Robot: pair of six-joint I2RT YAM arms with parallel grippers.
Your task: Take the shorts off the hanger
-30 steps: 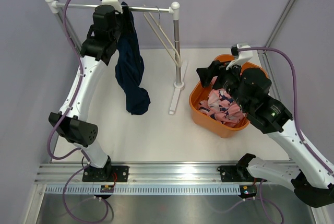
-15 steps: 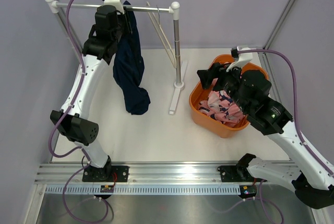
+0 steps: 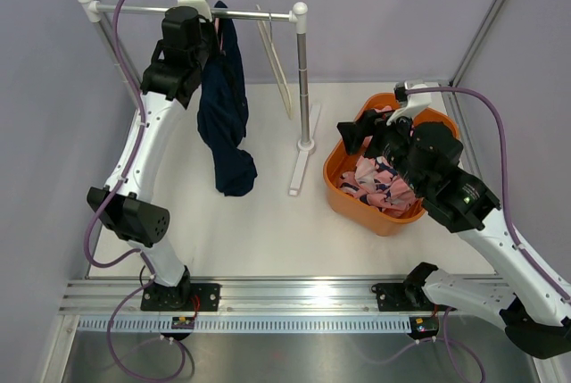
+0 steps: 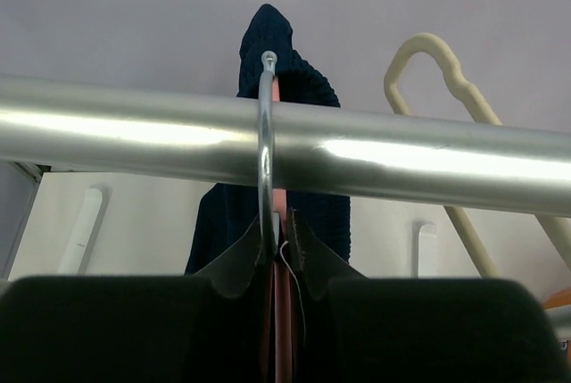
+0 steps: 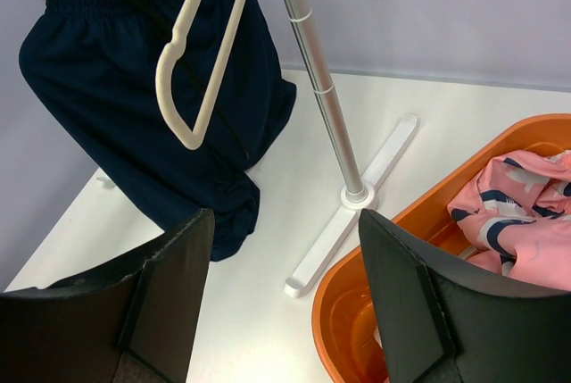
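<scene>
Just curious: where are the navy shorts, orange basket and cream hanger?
navy shorts (image 3: pixel 227 133): top view, hanging cloth.
orange basket (image 3: pixel 352 204): top view, outer wall.
cream hanger (image 5: pixel 223 53): right wrist view, sloping arm.

Center frame, I see bare table (image 3: pixel 268 231) open between the hanging navy shorts (image 3: pixel 227 133) and orange basket (image 3: pixel 370 215); the rack post (image 3: pixel 304 79) and cream hanger (image 5: pixel 226 44) block the upper middle.
</scene>
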